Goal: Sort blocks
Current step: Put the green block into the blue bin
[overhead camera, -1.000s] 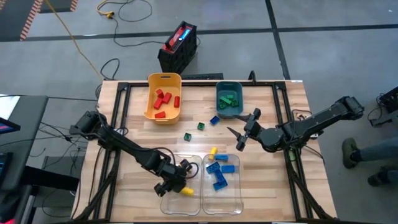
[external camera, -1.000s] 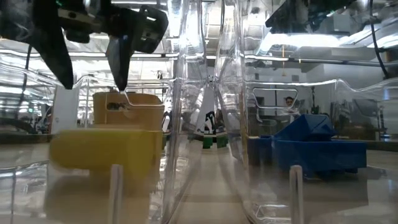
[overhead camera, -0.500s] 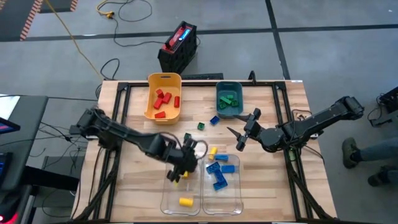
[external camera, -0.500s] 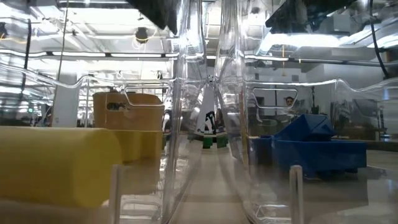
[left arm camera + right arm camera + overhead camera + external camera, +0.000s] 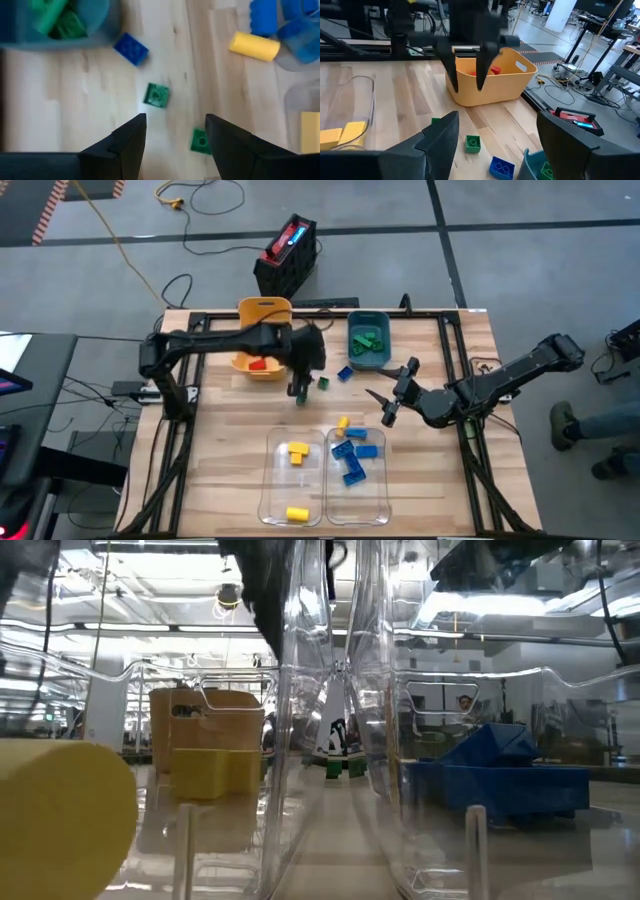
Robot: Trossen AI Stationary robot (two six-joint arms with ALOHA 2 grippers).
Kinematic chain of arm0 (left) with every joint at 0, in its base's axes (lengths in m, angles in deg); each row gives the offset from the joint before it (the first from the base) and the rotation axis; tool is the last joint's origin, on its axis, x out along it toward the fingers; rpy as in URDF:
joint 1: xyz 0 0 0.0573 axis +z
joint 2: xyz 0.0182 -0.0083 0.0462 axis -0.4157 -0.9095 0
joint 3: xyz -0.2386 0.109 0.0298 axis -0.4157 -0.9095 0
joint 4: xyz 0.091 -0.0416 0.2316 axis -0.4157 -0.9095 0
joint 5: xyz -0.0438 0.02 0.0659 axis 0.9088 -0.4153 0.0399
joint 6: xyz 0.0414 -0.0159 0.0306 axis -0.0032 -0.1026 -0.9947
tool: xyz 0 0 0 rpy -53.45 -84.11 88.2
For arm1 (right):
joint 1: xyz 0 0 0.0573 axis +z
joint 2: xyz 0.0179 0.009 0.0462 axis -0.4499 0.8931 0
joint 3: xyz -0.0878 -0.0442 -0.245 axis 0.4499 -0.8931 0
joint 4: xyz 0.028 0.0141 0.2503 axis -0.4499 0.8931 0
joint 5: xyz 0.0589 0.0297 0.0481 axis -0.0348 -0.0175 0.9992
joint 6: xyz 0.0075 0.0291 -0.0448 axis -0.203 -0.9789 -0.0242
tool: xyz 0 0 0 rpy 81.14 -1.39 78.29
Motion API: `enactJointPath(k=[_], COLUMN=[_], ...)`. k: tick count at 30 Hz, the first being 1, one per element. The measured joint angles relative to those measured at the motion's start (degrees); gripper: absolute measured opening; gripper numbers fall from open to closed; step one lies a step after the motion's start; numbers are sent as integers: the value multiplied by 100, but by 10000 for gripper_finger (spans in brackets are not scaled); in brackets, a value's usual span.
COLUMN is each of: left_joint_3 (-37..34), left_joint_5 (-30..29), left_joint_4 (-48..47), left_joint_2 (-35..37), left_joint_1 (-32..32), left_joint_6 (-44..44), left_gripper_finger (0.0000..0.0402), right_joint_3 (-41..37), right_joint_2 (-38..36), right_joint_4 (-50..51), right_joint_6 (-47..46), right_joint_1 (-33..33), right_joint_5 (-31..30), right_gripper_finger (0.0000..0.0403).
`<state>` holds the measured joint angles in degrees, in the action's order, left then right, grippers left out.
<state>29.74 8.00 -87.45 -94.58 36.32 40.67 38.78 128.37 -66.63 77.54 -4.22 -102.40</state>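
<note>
My left gripper [image 5: 300, 389] [image 5: 175, 120] hangs open over the table's middle, above two green blocks [image 5: 157, 95] [image 5: 201, 141]; one sits beside a fingertip, untouched. A blue block [image 5: 345, 373] and a yellow block [image 5: 342, 422] lie loose on the wood nearby. Three yellow blocks [image 5: 297, 450] [image 5: 297, 513] lie in the left clear bin [image 5: 272, 480], and several blue blocks [image 5: 352, 460] in the right clear bin. Red blocks [image 5: 258, 364] show in the yellow bin, green ones [image 5: 366, 340] in the teal bin. My right gripper [image 5: 385, 402] [image 5: 497, 117] waits open at the table's right.
The yellow bin [image 5: 262, 310] and the teal bin [image 5: 384, 330] stand at the far edge, the yellow one partly under my left arm. Both clear bins sit at the near edge. A black and red case [image 5: 288, 252] lies on the floor beyond the table.
My left gripper has swung from above the left clear bin toward the far edge and now stands over the green blocks mid-table, open throughout. One yellow block in that bin has moved toward the bin's near end. My right arm has kept still.
</note>
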Motion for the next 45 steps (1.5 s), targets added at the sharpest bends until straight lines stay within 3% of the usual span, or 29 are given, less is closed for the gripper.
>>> enactJointPath(k=[6, 9, 14, 24, 45], left_joint_3=[0, 58, 226, 335, 345], left_joint_5=[161, -62, -537, -609, -1], left_joint_4=[16, 21, 51, 306, 691], left_joint_2=[-700, -995, -1294, -1742, -1965], left_joint_1=[225, 183, -31, -95, 96], left_joint_6=[-17, -179, -465, -728, -858], left_gripper_finger=[203, 214, 243, 314, 304], right_joint_3=[-2, -2, -2, -2, -2], right_joint_2=[-1, -1, -1, -1, 1], right_joint_4=[69, 113, 110, 82, 41], right_joint_6=[22, -23, -24, -22, -37], right_joint_1=[-126, -128, -117, -117, -80], right_joint_5=[-7, -8, -7, -7, -3], right_gripper_finger=[282, 282, 282, 282, 282])
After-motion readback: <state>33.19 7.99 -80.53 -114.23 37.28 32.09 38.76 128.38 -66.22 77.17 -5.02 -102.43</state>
